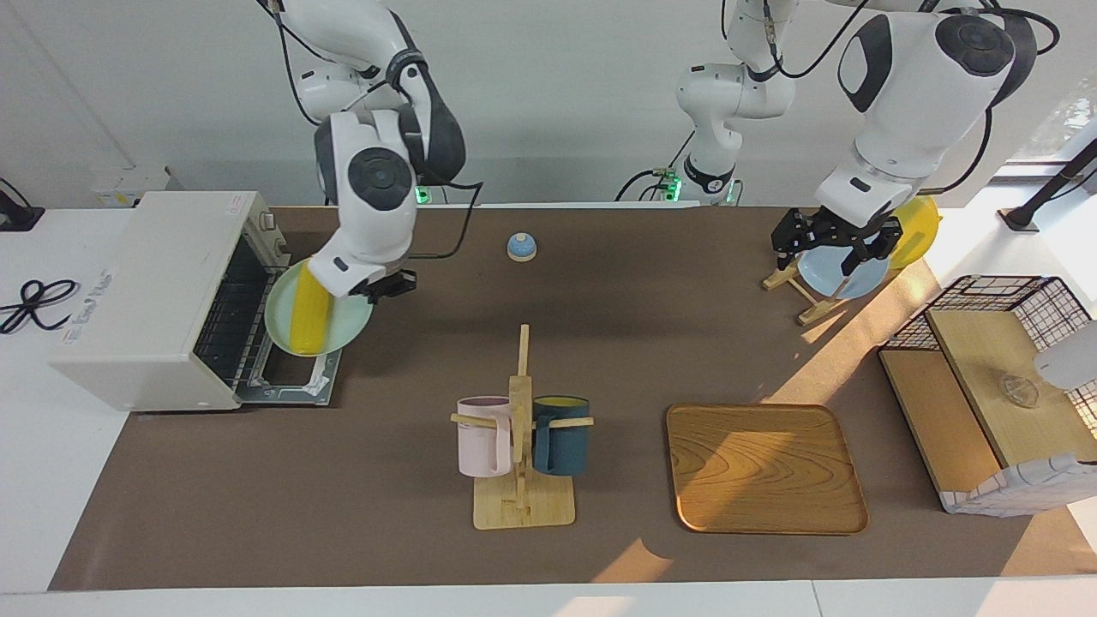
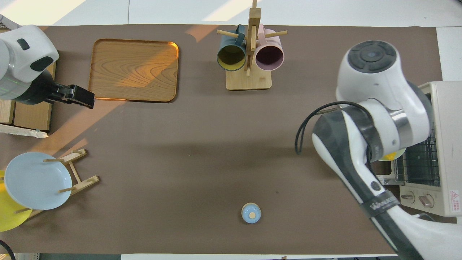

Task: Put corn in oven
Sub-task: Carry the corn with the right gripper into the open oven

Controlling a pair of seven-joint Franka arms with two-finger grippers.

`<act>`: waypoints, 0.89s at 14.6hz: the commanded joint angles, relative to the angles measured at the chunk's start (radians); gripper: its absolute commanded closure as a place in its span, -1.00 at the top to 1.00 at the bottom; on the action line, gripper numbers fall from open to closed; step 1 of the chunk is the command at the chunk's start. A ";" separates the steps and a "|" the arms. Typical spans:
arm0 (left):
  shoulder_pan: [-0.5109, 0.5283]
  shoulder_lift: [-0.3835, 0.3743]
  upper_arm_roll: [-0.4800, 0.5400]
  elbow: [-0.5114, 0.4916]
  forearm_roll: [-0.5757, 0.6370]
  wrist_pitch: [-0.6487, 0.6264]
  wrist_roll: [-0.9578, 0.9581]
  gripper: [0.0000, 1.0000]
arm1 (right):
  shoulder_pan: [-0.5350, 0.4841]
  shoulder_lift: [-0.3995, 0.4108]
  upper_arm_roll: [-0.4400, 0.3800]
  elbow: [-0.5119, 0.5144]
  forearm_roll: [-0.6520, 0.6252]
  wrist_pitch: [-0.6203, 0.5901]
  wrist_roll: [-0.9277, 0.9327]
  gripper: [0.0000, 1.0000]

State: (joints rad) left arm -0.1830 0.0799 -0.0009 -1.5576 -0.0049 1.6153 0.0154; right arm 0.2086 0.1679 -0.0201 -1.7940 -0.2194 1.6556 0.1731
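Over the open oven [image 1: 163, 296] door, our right pincer [image 1: 384, 288] grips a pale green plate [image 1: 347, 321] carrying the corn [image 1: 308, 315]. We judge only sliding it onto the rack remains. Our left pincer [image 1: 827, 248], its spread unreadable, waits above the plate rack [image 1: 797, 287].

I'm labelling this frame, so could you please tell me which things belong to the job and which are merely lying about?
In use:
- glossy yellow corn cob, lying on the plate
- pale green round plate, gripped by the right gripper over the open door
- white boxy toaster oven

Lying about:
- wooden mug rack
- square wooden tray
- small blue knobbed lid
- black wire basket
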 commanded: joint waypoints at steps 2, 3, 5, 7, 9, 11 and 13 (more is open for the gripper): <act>-0.021 -0.026 0.006 -0.022 0.022 0.003 -0.046 1.00 | -0.136 -0.057 0.014 -0.120 -0.017 0.082 -0.154 -1.00; -0.021 -0.032 0.006 -0.024 0.022 -0.006 -0.046 1.00 | -0.155 -0.062 0.014 -0.142 -0.024 0.111 -0.185 -1.00; -0.032 -0.035 0.006 -0.028 0.020 -0.026 -0.061 1.00 | -0.201 -0.085 0.014 -0.212 -0.031 0.180 -0.217 -1.00; -0.030 -0.063 -0.001 -0.058 0.022 -0.023 -0.100 1.00 | -0.239 -0.099 0.014 -0.263 -0.031 0.239 -0.286 -1.00; 0.000 -0.081 -0.031 -0.074 0.022 -0.026 -0.100 1.00 | -0.253 -0.099 0.016 -0.265 -0.031 0.240 -0.297 -1.00; 0.063 -0.089 -0.097 -0.090 0.022 -0.028 -0.103 1.00 | -0.256 -0.099 0.016 -0.266 -0.029 0.242 -0.299 -1.00; 0.066 -0.097 -0.099 -0.111 0.020 -0.026 -0.101 1.00 | -0.255 -0.099 0.016 -0.265 -0.029 0.242 -0.299 -0.47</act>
State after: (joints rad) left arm -0.1424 0.0206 -0.0743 -1.6178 -0.0049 1.5931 -0.0743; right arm -0.0292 0.0923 -0.0198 -2.0240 -0.2281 1.8801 -0.1098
